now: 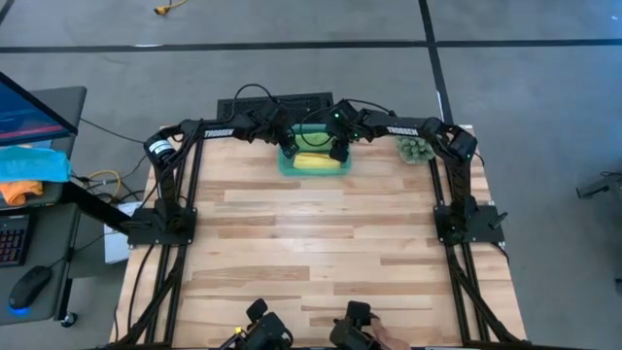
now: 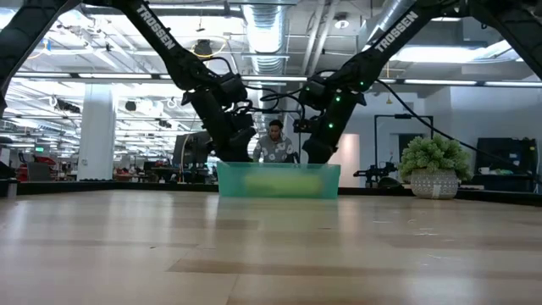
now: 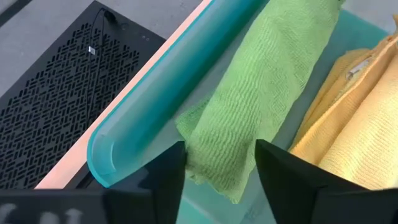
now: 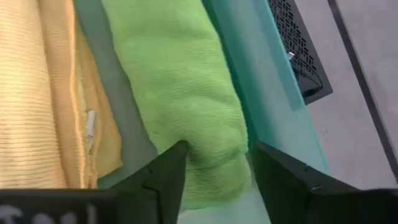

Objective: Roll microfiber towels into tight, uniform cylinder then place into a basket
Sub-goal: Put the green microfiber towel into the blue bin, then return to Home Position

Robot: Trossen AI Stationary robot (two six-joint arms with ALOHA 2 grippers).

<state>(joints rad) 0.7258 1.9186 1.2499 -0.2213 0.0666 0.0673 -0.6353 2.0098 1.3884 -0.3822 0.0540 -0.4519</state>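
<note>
The teal basket stands at the table's far edge, and it also shows in the low view. In it lie a rolled yellow towel and, on its far side, a rolled lime green towel. The green roll lies along the basket's far wall. My left gripper is open around the green roll's left end. My right gripper is open around its right end. The yellow roll lies beside the green one, touched by no gripper. My left gripper has the green roll near its left end between its two open fingers, which lie across the roll and reach down into the basket. The roll is not narrowed between the fingers. It lies inside the basket, between the far wall and the yellow towel. My right gripper has the green roll near its right end between its two open fingers, which lie across the roll and come from above. The roll is not squeezed there. Its end sticks out past the fingers toward the wrist, inside the basket.
A black vented panel lies just beyond the basket, off the table's far edge. A small potted plant stands at the far right. A blue cloth with an orange piece is on a desk to the left. A person is behind the table.
</note>
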